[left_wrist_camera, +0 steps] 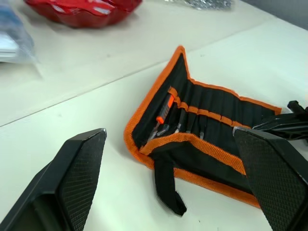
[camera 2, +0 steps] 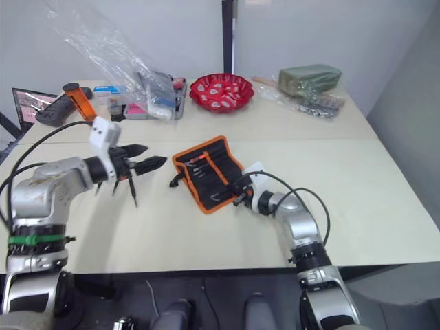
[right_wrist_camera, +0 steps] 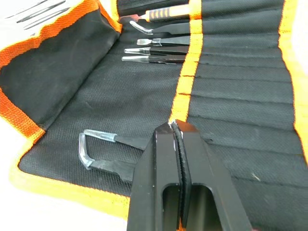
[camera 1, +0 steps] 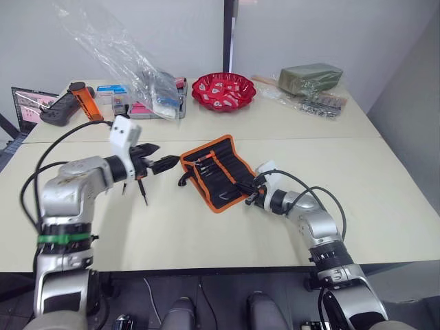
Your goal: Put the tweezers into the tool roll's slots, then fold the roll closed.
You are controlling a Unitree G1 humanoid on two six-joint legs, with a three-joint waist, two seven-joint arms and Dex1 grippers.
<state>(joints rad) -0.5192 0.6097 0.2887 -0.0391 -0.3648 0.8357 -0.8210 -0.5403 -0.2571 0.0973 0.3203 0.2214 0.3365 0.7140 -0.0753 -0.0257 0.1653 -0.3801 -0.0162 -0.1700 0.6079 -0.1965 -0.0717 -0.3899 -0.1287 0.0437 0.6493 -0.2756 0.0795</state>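
The tool roll point(camera 1: 216, 172) lies open on the table, black with orange edging and an orange centre strip point(right_wrist_camera: 185, 72); its flap on the side towards my left arm stands partly raised. Several tweezers point(right_wrist_camera: 154, 50) sit in its slots point(right_wrist_camera: 240, 77), beside an orange-handled tool point(right_wrist_camera: 163, 12). A bent-tip tweezers point(right_wrist_camera: 98, 147) lies loose on the inner face. My right gripper point(right_wrist_camera: 175, 127) is shut, its tips resting at the centre strip. My left gripper point(camera 1: 157, 157) hovers open just left of the roll. Loose tweezers point(camera 1: 142, 190) lie on the table beneath it.
At the table's back are a red bowl point(camera 1: 223, 89), a clear plastic bag point(camera 1: 124, 55) over small boxes, an orange-and-black tool point(camera 1: 82, 100), and a green package point(camera 1: 309, 75). The roll's black tie cord point(left_wrist_camera: 166, 185) trails onto the table.
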